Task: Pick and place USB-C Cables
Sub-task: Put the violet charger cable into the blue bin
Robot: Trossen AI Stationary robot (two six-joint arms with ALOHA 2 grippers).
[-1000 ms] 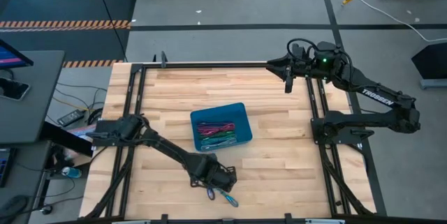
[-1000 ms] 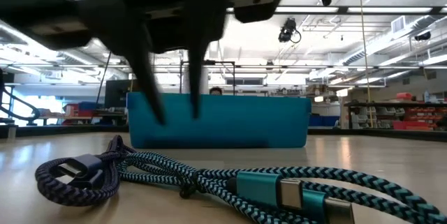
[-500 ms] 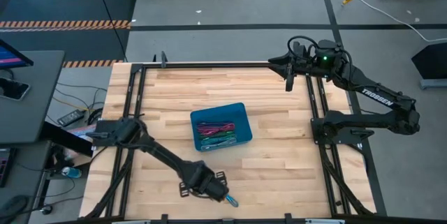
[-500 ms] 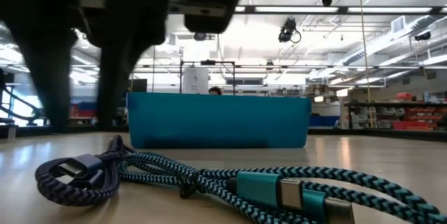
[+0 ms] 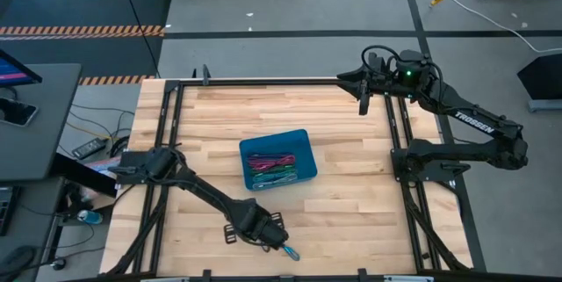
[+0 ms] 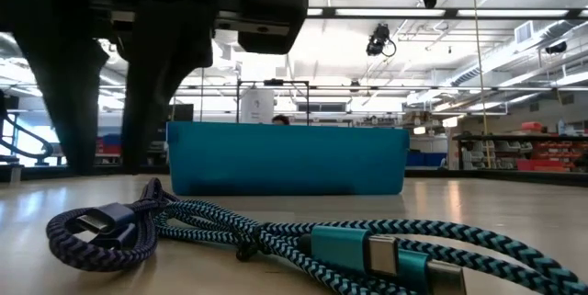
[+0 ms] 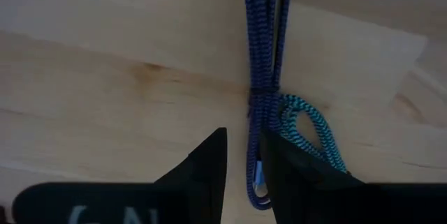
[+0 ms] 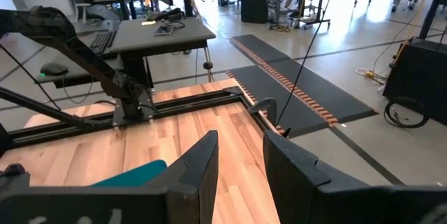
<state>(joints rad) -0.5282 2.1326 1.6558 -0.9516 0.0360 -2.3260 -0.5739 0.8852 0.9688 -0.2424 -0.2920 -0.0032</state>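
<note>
Two braided USB-C cables lie tangled on the wooden table near its front edge: a dark blue one (image 7: 262, 56) (image 6: 101, 231) and a teal one (image 7: 314, 123) (image 6: 386, 249). In the high view they show together (image 5: 287, 252). My left gripper (image 7: 243, 161) (image 5: 263, 229) points down just above them. It is open by a narrow gap, with a finger on either side of the blue cable's folded end. Several more cables (image 5: 272, 163) lie in the blue bin (image 5: 303, 141). My right gripper (image 8: 241, 175) (image 5: 361, 104) hangs open, raised over the far right of the table.
The blue bin (image 6: 285, 157) stands mid-table, just beyond the loose cables. Black frame rails (image 5: 167, 133) run along the table's left, right and far sides. Bare wood lies between the bin and the right rail.
My left gripper has shifted a little toward the table's left and near edges and has rolled about its own axis. It now stands over the blue cable's end. The cables have not moved.
</note>
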